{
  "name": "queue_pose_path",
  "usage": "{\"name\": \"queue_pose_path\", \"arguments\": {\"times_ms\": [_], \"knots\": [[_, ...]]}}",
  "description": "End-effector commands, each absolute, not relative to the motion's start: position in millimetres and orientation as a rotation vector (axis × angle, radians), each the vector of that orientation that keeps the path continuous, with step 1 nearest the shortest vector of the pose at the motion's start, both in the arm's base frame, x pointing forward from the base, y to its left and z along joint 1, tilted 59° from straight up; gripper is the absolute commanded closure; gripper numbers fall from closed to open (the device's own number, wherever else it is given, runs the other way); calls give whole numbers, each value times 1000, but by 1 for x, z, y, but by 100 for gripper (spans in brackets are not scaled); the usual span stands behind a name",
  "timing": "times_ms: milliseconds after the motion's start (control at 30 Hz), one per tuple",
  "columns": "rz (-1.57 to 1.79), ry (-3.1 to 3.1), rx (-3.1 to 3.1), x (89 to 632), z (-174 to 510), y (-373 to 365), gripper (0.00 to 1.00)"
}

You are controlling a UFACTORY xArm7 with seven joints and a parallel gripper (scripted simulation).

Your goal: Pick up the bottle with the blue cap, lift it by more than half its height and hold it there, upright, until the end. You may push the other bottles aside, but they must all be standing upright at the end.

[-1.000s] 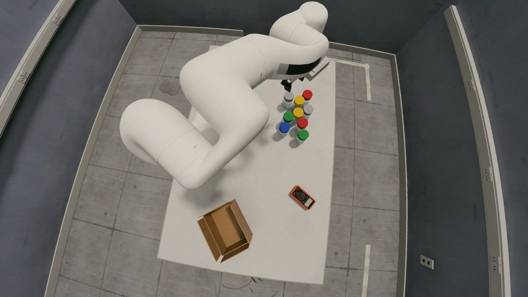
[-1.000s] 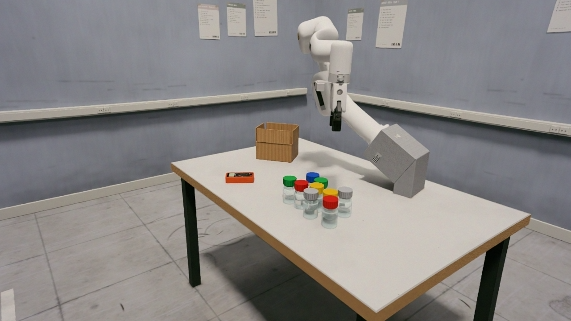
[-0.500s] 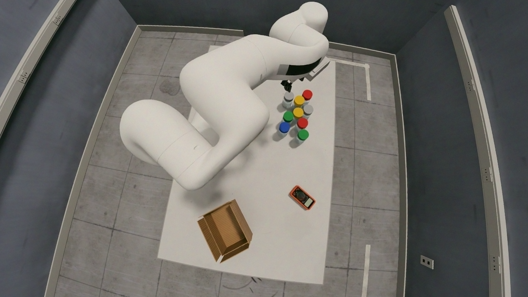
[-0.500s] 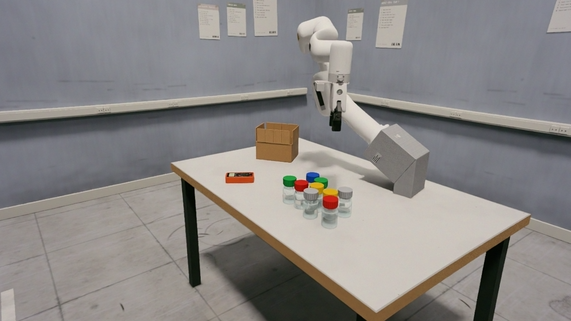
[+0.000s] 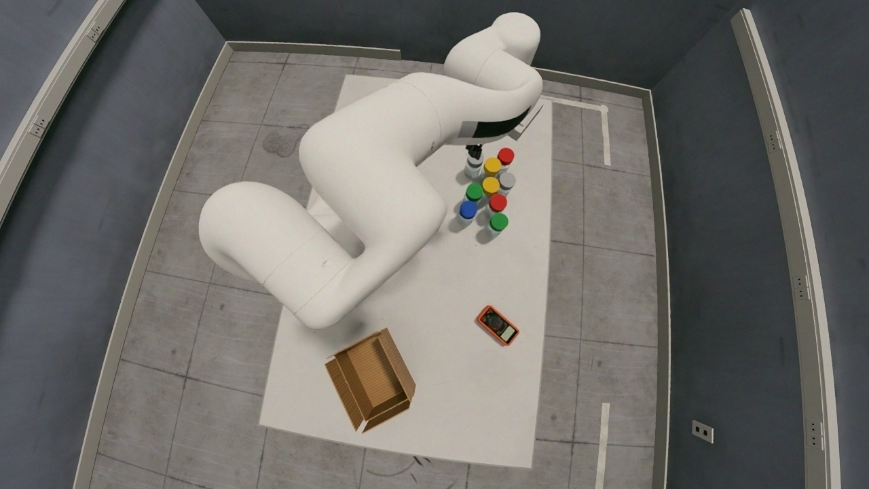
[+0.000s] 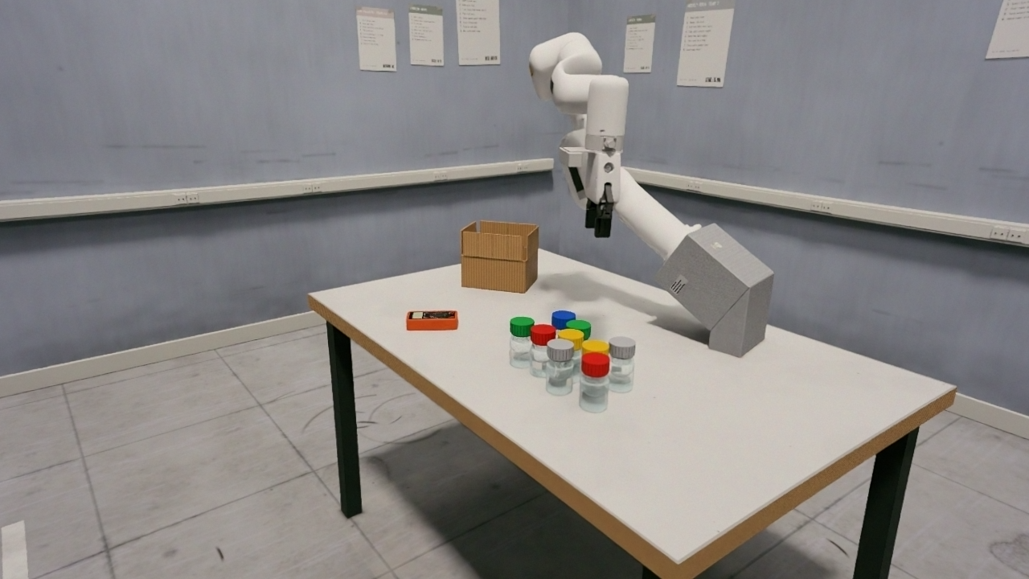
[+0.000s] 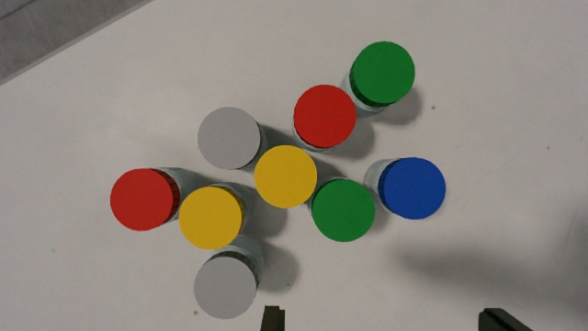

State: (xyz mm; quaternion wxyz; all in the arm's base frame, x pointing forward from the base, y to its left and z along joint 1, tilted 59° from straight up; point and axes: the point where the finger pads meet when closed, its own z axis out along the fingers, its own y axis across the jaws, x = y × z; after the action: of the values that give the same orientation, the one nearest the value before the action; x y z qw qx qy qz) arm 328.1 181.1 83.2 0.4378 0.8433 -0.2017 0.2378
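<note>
The bottle with the blue cap [image 7: 411,188] stands upright at the edge of a tight cluster of clear bottles on the white table; it also shows in the overhead view [image 5: 467,210] and the side view [image 6: 562,318]. A green-capped bottle [image 7: 343,210] stands right beside it. The cluster also holds bottles with red [image 7: 324,116], yellow [image 7: 285,176], grey [image 7: 229,137] and green [image 7: 382,73] caps, all upright. My gripper [image 6: 598,219] hangs high above the table, open and empty; its fingertips show at the bottom edge of the wrist view.
An open cardboard box [image 6: 500,255] stands at the far end of the table. An orange meter [image 6: 432,319] lies near the table's left edge. The arm's grey base block [image 6: 715,288] sits behind the bottles.
</note>
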Motion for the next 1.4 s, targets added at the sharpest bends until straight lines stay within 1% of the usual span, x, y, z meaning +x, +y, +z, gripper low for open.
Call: {"name": "queue_pose_path", "arguments": {"times_ms": [0,1367], "knots": [[542,-412,2109,328,90,176,21],[111,323,2079,326,127,116,21]]}}
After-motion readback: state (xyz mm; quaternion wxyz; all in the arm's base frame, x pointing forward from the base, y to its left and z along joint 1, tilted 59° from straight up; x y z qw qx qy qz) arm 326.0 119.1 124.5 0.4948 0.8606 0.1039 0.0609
